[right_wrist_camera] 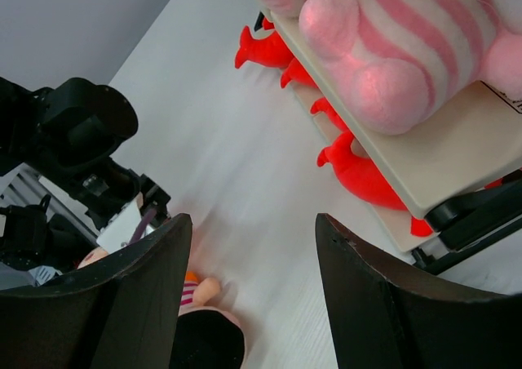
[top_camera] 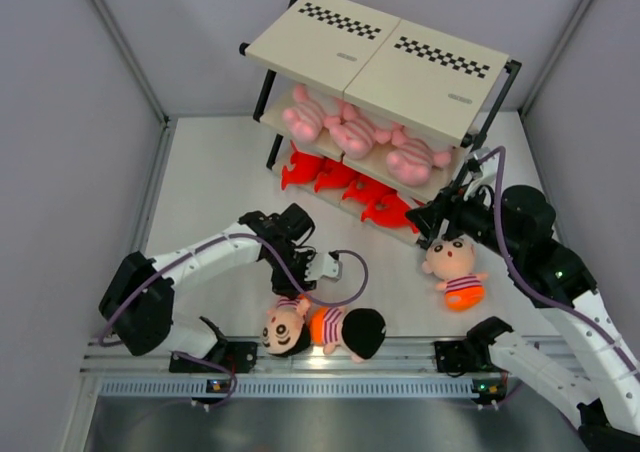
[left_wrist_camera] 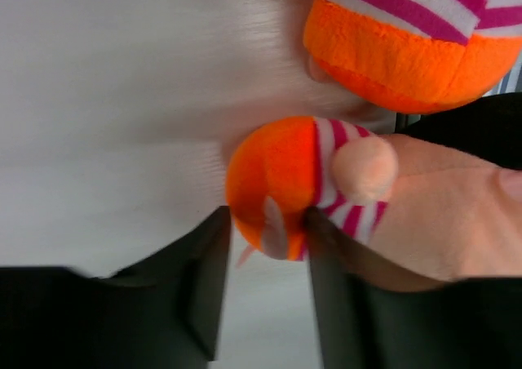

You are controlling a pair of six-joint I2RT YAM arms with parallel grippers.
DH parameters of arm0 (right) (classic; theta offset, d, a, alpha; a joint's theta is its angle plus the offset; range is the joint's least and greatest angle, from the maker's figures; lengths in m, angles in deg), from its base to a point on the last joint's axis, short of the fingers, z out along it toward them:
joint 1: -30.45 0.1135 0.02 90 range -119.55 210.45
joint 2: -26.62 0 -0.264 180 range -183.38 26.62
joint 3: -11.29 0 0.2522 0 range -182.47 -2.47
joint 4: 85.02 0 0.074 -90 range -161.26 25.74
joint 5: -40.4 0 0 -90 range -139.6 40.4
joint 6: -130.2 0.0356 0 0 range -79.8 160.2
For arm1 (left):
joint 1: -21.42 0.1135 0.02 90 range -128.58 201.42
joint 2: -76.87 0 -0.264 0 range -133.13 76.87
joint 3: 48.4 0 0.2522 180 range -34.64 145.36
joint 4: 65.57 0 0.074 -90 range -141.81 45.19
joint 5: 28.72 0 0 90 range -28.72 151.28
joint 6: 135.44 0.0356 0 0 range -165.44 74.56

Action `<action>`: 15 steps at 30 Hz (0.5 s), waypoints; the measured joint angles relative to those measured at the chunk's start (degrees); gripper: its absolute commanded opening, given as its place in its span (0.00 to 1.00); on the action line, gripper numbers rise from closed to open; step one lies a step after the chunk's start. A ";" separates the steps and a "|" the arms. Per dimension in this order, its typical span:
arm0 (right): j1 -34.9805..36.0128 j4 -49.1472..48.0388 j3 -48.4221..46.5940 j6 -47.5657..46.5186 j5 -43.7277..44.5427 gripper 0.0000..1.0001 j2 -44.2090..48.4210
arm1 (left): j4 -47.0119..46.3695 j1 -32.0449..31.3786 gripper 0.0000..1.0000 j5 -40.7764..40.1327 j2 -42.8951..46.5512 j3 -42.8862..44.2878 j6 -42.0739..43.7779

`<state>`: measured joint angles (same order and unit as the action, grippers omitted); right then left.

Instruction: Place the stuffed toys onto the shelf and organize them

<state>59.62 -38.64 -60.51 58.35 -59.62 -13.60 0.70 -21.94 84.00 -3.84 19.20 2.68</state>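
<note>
Two boy dolls lie close together near the table's front edge, one face up (top_camera: 286, 328), the other (top_camera: 352, 330) showing black hair and orange shorts. My left gripper (top_camera: 305, 287) hangs over them. In the left wrist view its fingertips (left_wrist_camera: 267, 222) touch both sides of one doll's orange shorts (left_wrist_camera: 273, 169); the other doll (left_wrist_camera: 408, 51) lies just beyond. A third doll (top_camera: 455, 269) lies by the shelf (top_camera: 380, 57); my right gripper (top_camera: 437, 227) hovers open high above its head (right_wrist_camera: 208, 340). Three pink plush animals (top_camera: 350, 132) sit on the middle tier.
Several red plush pieces (top_camera: 345, 182) fill the shelf's bottom tier and jut past its front edge (right_wrist_camera: 367, 177). The shelf's black frame post (top_camera: 470, 162) stands right beside my right wrist. Grey walls close in the table on both sides.
</note>
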 measured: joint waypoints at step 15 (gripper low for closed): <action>3.17 1.36 -4.31 -3.61 -4.09 0.55 -3.17 | -0.94 6.58 0.00 -10.36 7.82 4.35 -19.93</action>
<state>62.79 -37.28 -64.82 54.74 -63.71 -16.77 -0.24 -15.36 73.64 3.99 23.55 -17.26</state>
